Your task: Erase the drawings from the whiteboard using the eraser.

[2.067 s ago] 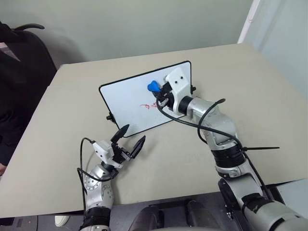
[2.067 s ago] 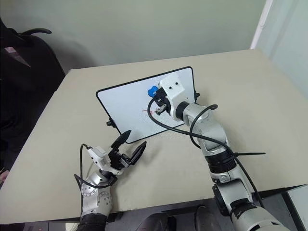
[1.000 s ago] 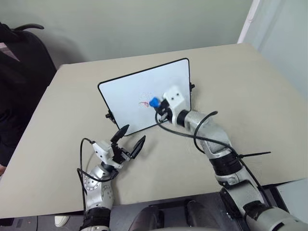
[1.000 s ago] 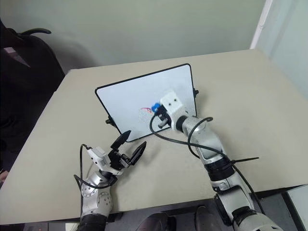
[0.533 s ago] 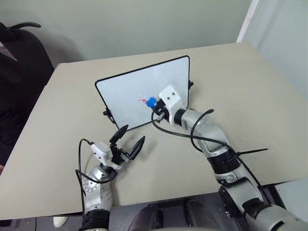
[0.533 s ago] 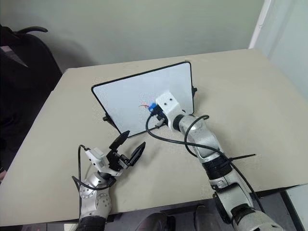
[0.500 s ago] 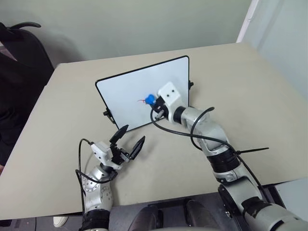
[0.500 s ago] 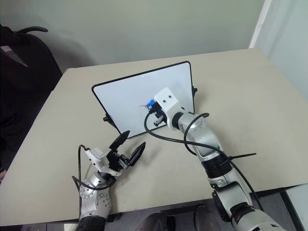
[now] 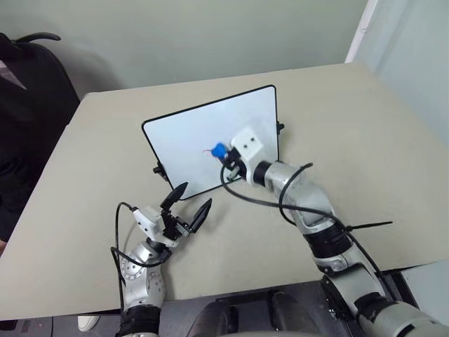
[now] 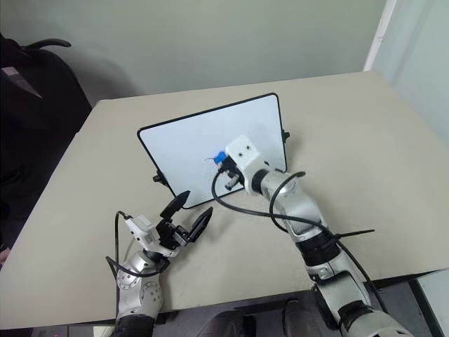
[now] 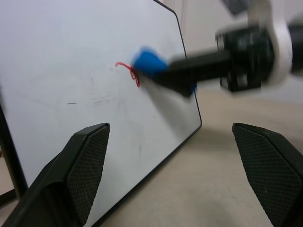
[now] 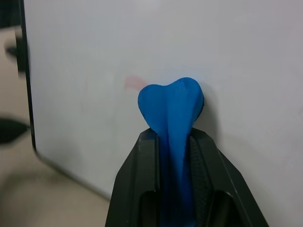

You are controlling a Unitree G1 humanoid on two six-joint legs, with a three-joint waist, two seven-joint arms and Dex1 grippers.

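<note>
The whiteboard (image 9: 182, 137) stands tilted back on the beige table, its white face towards me. My right gripper (image 9: 226, 159) is shut on the blue eraser (image 9: 219, 149) and presses it against the board's middle. In the right wrist view the eraser (image 12: 173, 109) sticks out between the two black fingers (image 12: 142, 189) and touches the board. Of the drawings, a small red scribble (image 11: 129, 71) lies just beside the eraser (image 11: 149, 61), and a faint pink smear (image 12: 135, 82) shows near it. My left gripper (image 9: 196, 194) hovers open and empty in front of the board's lower edge.
The table (image 9: 365, 140) spreads wide on all sides of the board. A black chair with dark clothing (image 9: 28, 91) stands beyond the table's left edge. Small black knobs (image 9: 158, 169) stick out from the board's sides.
The right gripper has rubbed the eraser back and forth over the red marks and ended near where it was. Less red shows than before. The left arm has kept still.
</note>
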